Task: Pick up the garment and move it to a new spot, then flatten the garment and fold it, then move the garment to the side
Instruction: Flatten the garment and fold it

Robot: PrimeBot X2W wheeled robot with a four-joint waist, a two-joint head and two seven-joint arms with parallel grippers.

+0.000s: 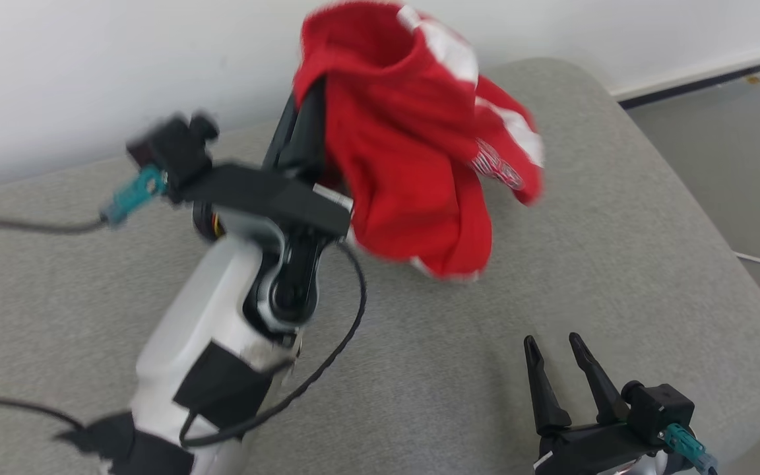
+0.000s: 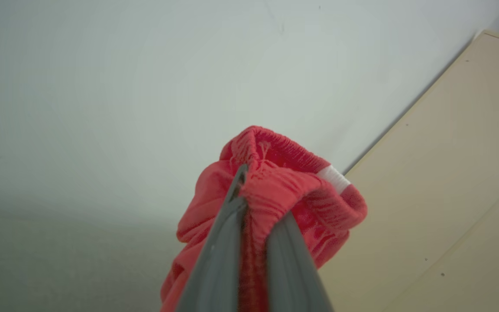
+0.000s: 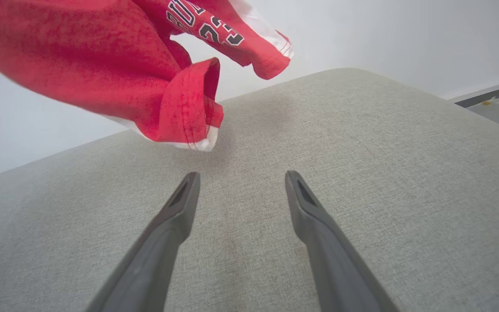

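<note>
Garment (image 1: 413,145), red, white-trimmed, bunched, clenched aloft in left end effector (image 2: 254,199); right end effector (image 1: 553,340) released; bare cushion (image 1: 617,231) near and right.

The cushion (image 1: 617,218) is a broad grey pad of woven fabric, smooth and unwrinkled, with a rounded far right corner. Its far edge meets the white wall (image 1: 90,66). Beyond its right edge lies the grey floor (image 1: 736,145).
</note>
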